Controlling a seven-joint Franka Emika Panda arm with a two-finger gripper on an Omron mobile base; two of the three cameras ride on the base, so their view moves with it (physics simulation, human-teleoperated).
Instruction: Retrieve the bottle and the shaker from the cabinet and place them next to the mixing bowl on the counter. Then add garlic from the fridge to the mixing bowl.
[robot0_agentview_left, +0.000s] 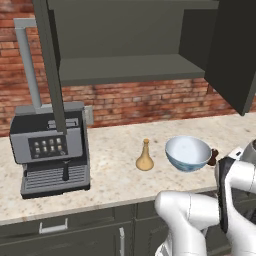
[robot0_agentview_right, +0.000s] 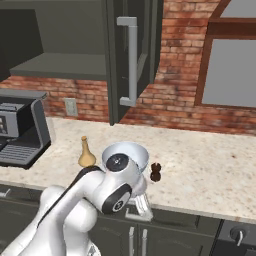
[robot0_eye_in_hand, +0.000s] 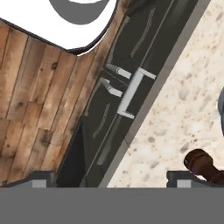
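Right, I see the cabinet (robot0_agentview_left: 130, 70) open well above my gripper (robot0_eye_in_hand: 109, 181), whose fingers are spread wide, holding nothing. The counter (robot0_eye_in_hand: 183, 113) runs just beside it. The mixing bowl (robot0_agentview_left: 188, 153) sits close by, the bottle (robot0_agentview_left: 145, 156) beyond it, the shaker (robot0_eye_in_hand: 203, 165) nearest one fingertip.

Counted on the counter (robot0_agentview_left: 115, 150): one bottle (robot0_agentview_left: 145, 156), one mixing bowl (robot0_agentview_left: 188, 153), one shaker (robot0_agentview_right: 155, 172), one coffee machine (robot0_agentview_left: 50, 148). Relative to the bowl, the bottle stood on one side and the shaker on the other. One cabinet (robot0_agentview_left: 130, 67) hung above, with two open doors (robot0_agentview_left: 50, 60).
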